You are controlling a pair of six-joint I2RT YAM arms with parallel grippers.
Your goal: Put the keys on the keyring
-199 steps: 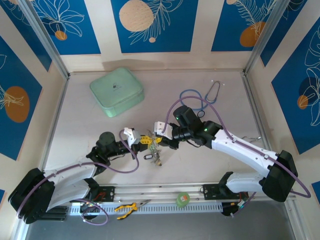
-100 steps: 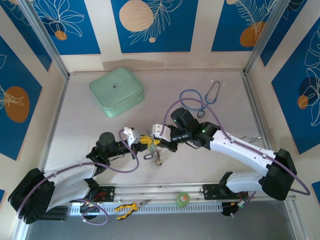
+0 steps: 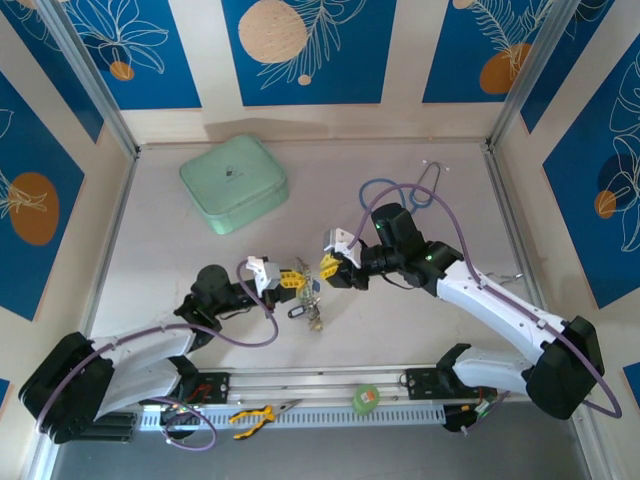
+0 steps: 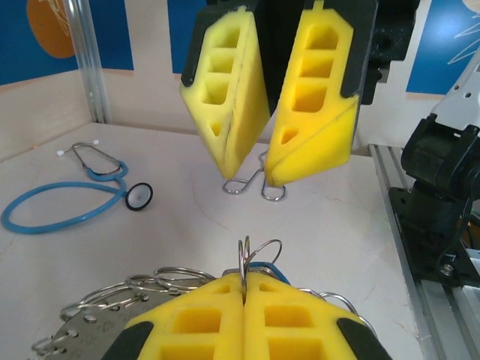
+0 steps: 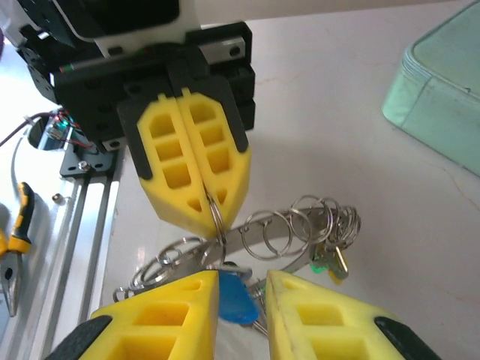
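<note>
The keyring (image 5: pixel 296 225) hangs in the air above the middle of the table (image 3: pixel 160 260), a flat silvery band strung with many thin wire loops. One of those loops stands upright, pinched between the tightly closed yellow fingers of the left gripper (image 5: pixel 204 214). The keys (image 5: pixel 330 259) hang off the far loops as a small bunch, one with a green tag, and a blue tag (image 5: pixel 236 300) lies close under the right arm's wrist camera. The right gripper (image 4: pixel 251 174) is just beside the left one, tip facing tip over the ring. Its jaws stand partly apart with nothing between the tips. The blue tag shows through the gap, and whether it touches a finger cannot be told. Farther out, a mint-green case (image 3: pixel 233 183) sits toward the back left and a blue stethoscope (image 4: pixel 139 196) toward the back right. Yellow-handled pliers (image 3: pixel 252 414) and a green tape roll (image 3: pixel 366 398) rest in the rail tray at the near edge.
</note>
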